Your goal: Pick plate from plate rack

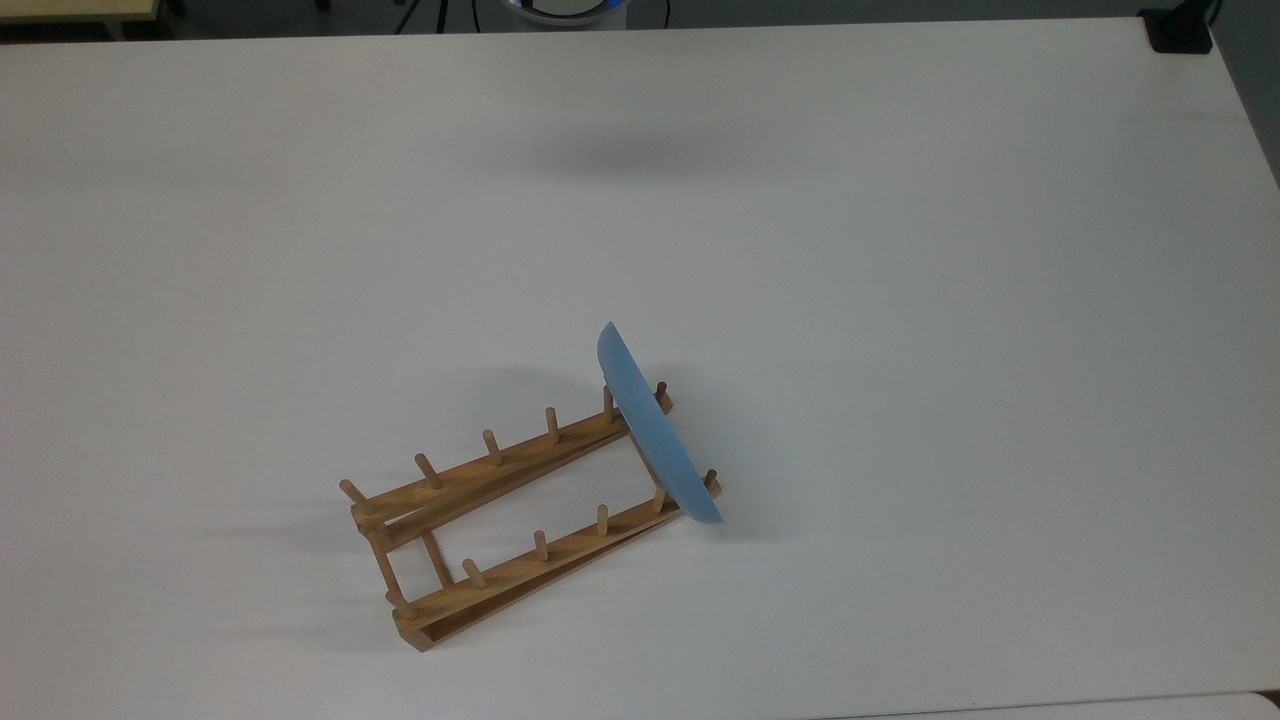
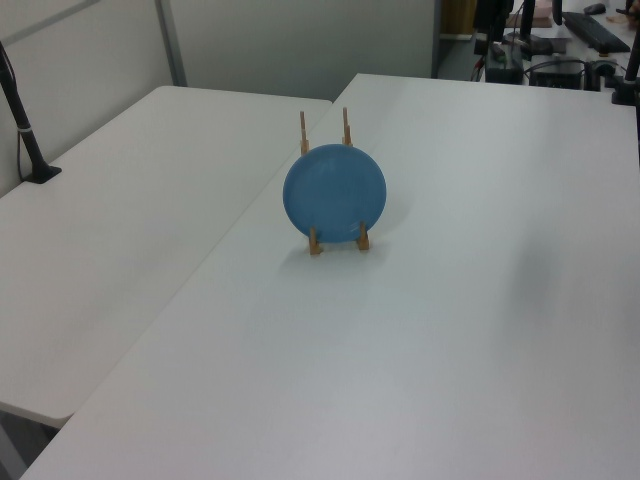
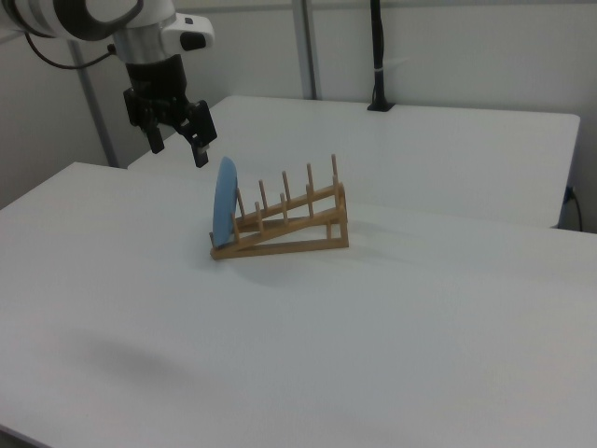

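Tool (image 3: pixel 177 140) hangs open upper left in the right view; round light-blue plate (image 3: pixel 225 200), edge-up in wooden peg rack (image 3: pixel 289 224), sits down-right of it.

we see the round light-blue plate (image 1: pixel 655 430) standing on edge in the light-brown wooden peg rack (image 1: pixel 510 520), at its end toward the top view's right, on the white table (image 1: pixel 900 250).

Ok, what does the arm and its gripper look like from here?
In the right view, the arm is glossy white with rounded links and a dark band at a joint. A black cable runs along it at the right view's left. The gripper is black under a white wrist block, with two dark fingers.
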